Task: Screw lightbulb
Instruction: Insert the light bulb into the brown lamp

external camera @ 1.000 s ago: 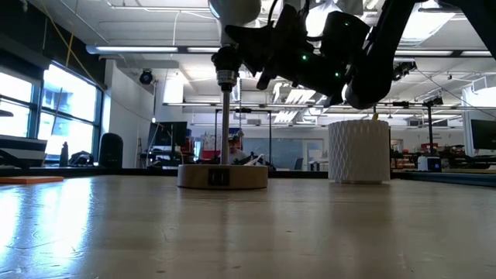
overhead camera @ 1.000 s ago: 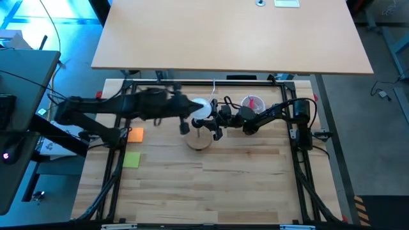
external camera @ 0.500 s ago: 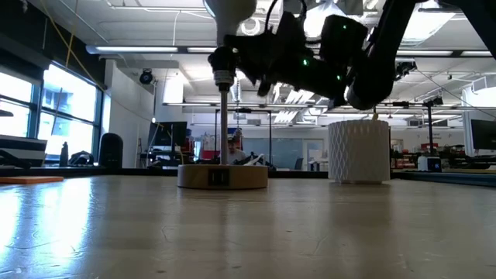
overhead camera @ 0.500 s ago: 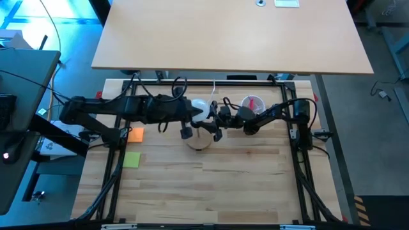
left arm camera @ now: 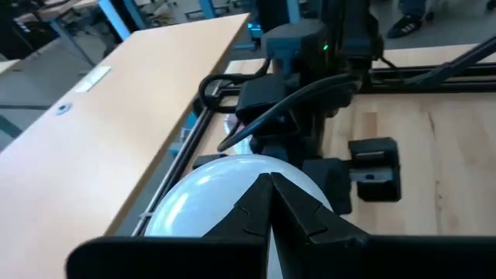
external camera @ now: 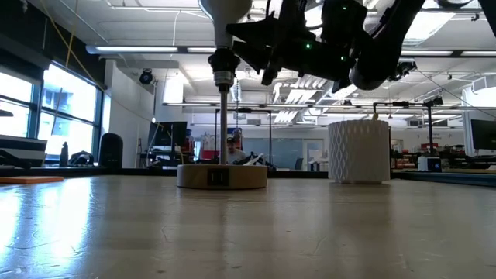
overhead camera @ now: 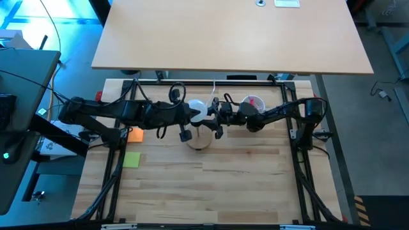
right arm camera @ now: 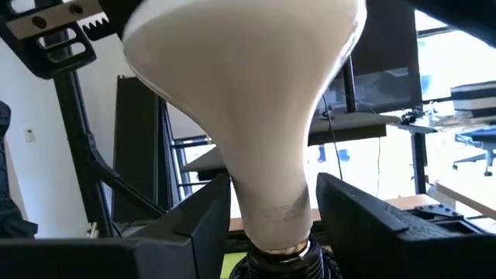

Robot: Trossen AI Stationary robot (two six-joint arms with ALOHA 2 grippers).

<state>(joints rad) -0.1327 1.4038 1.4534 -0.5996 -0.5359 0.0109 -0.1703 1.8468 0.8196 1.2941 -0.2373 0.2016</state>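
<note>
Regrip between turns, bulb seated in the socket

Right hand [right arm camera: 271, 213] stands apart around the lightbulb [right arm camera: 248, 85] neck atop the wooden lamp stand [external camera: 222, 175]; left hand [left arm camera: 271, 209], pressed together, touches the globe. Next, I judge: close and twist.

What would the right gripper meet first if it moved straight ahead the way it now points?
Most likely the white matte lightbulb: the right gripper has its dark fingers open on either side of the bulb's tapering neck, just above the black socket. Whether they touch the neck is unclear.
</note>
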